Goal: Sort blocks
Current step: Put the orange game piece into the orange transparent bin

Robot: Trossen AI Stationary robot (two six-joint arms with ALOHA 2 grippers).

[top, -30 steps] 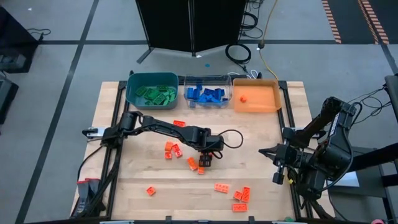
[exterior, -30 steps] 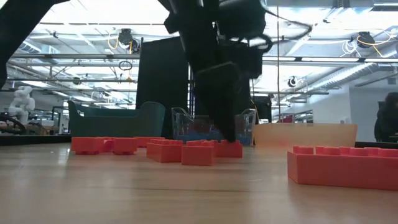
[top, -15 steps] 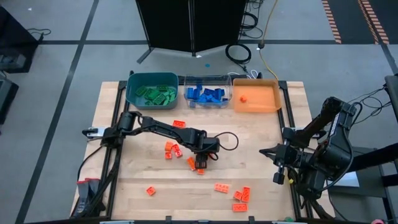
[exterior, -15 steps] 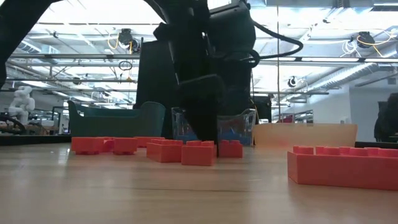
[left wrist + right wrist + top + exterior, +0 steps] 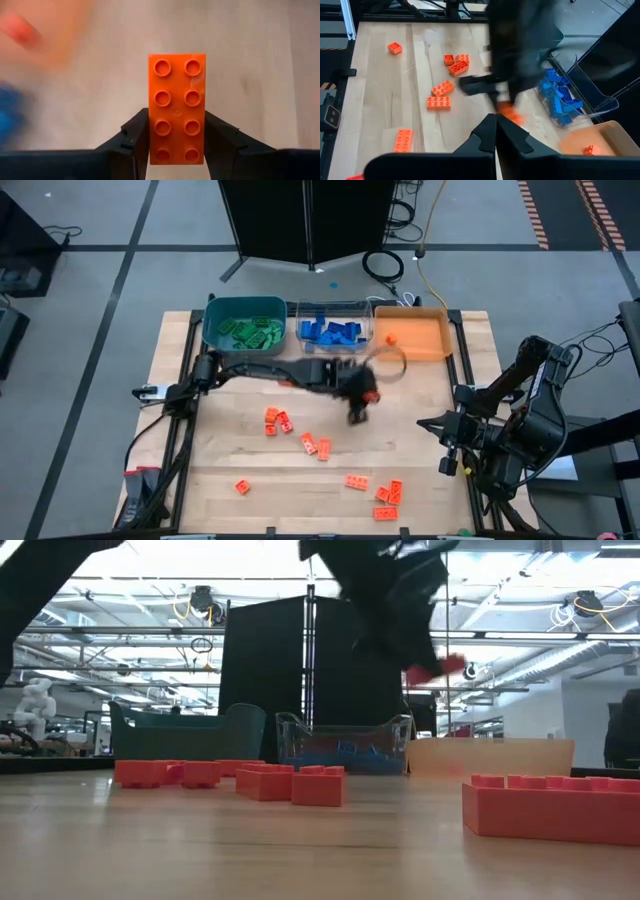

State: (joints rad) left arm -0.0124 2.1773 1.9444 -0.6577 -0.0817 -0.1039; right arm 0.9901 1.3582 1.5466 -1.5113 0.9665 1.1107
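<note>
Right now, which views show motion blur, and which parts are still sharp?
High view: left gripper smeared. Low view: the carried orange brick streaks, table bricks crisp. Left wrist view: held brick sharp, background blurred. Right wrist view: the left arm is blurred.

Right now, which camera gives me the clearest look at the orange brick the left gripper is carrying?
The left wrist view: the orange brick is in the middle of the frame, studs up, clamped between the left gripper's fingers. The high view shows only a blurred orange speck at the gripper, the low view a red smear in the air, the right wrist view an orange blur.
</note>
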